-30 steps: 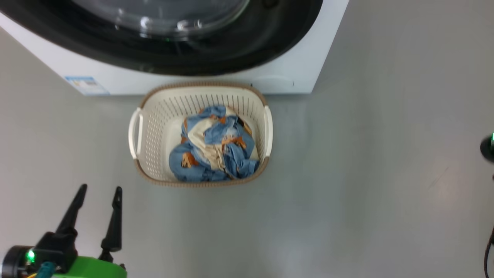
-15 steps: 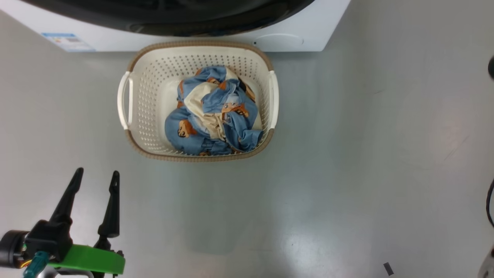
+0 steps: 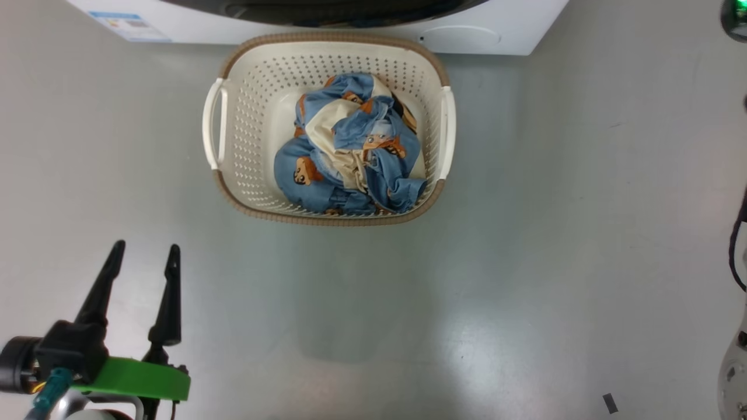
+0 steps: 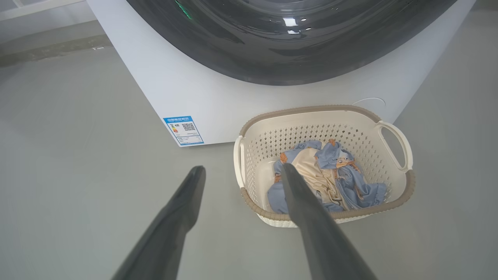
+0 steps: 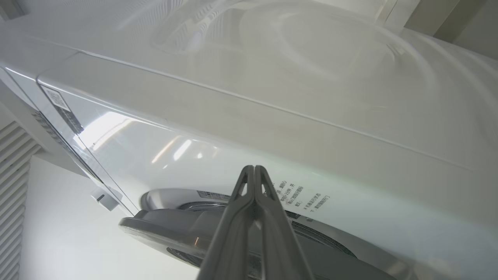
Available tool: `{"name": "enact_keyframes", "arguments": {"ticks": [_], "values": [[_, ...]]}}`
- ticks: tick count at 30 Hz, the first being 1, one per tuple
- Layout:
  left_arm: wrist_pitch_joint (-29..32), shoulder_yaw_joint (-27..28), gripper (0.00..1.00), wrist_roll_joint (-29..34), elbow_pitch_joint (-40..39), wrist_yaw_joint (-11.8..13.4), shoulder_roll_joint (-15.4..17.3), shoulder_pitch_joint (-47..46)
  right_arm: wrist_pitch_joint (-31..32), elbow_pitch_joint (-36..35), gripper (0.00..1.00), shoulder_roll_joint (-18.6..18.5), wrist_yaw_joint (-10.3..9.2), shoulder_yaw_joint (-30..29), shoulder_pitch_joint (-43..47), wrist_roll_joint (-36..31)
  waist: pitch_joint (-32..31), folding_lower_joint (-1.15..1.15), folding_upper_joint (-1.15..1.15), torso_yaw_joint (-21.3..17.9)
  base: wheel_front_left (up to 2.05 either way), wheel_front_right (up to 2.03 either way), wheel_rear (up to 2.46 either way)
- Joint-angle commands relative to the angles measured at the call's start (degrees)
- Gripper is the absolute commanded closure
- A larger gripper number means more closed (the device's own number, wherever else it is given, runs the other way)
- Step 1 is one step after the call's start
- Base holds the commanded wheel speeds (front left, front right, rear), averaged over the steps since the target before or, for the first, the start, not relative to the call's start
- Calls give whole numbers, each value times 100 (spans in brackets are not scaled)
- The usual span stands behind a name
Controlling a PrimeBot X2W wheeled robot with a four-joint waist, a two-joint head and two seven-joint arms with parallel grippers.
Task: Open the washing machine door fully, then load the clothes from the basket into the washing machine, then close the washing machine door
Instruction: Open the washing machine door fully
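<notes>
Looking straight down in the head view, you see the basket [image 3: 251, 116] on the grey floor [image 3: 525, 262], just in front of the washing machine [image 3: 513, 29]. The clothes [image 3: 350, 157] are bundled inside it toward its right side. Your left hand [image 3: 146, 249] hovers over bare floor, well apart from the basket, with its fingers spread wide and holding nothing.

The left wrist view gives you far more of the washing machine door [image 4: 291, 58]. Its glossy black rim curves above the basket, and the blue label [image 4: 183, 130] sits at the machine's lower corner.

The right wrist view gives you the right hand [image 5: 253, 173], fingers pressed together and empty. It points at the machine's white upper front, beside small printed text [image 5: 299, 196].
</notes>
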Motion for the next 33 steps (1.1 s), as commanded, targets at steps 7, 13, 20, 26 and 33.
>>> {"name": "enact_keyframes", "arguments": {"ticks": [7,13,20,26,33], "values": [[-37,341,0,61,8,-8,62,-167,230,-66,100,145,10,563,-237,-147,141,0,0,155,0,0,0],[-37,366,0,68,55,-9,-9,-201,315,78,100,103,10,822,-519,-179,193,0,0,317,0,0,0],[-37,267,0,79,171,-9,-24,-104,394,352,100,-73,10,1009,-973,-210,281,0,0,481,0,0,0],[-37,224,0,72,221,-9,-40,-73,542,581,100,-219,10,1133,-1201,-198,279,0,0,618,0,0,0],[-37,241,0,89,298,-9,-17,-43,778,773,100,-273,10,1335,-1387,-157,282,0,0,635,0,0,0]]}}
